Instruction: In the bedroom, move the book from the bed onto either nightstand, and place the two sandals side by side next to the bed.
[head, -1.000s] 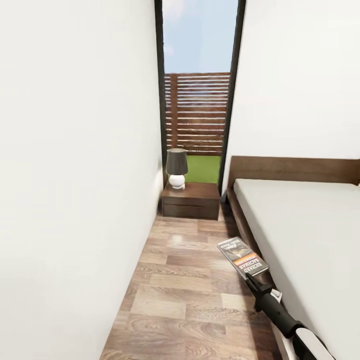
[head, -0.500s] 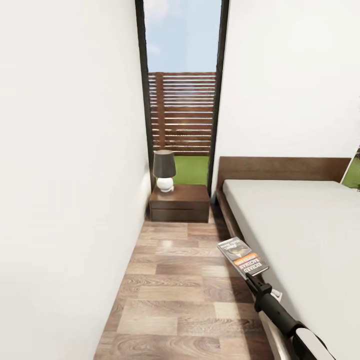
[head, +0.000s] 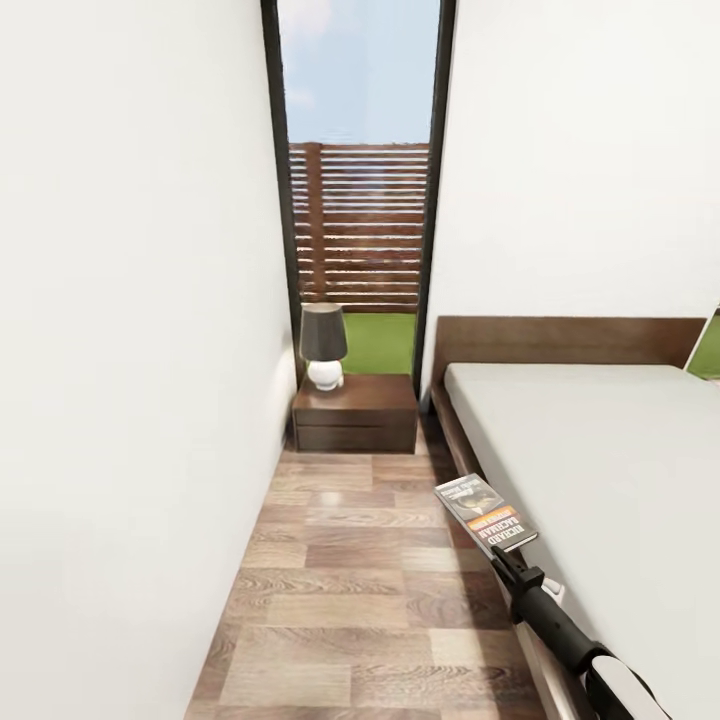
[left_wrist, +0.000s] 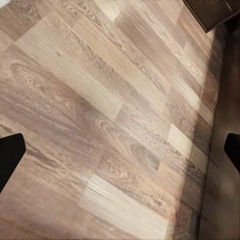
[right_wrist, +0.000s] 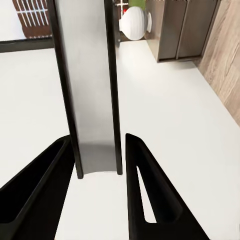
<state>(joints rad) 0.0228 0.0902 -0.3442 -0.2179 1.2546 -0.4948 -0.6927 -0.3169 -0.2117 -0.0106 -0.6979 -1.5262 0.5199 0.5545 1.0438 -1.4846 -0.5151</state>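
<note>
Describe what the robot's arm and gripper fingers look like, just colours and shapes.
The right arm is a slim black tube ending in a glossy white segment near the frame's corner. The right gripper has two matte black, tapering, blade-like fingers, one with a triangular cut-out. The left gripper shows black fingertips.

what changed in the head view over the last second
The camera swung to the right: the dark brown nightstand with its dark-shaded lamp, the window and the grey-beige bed all shifted left in the picture. The right gripper kept its hold on the orange-banded paperback book, at the same spot in the view.
</note>
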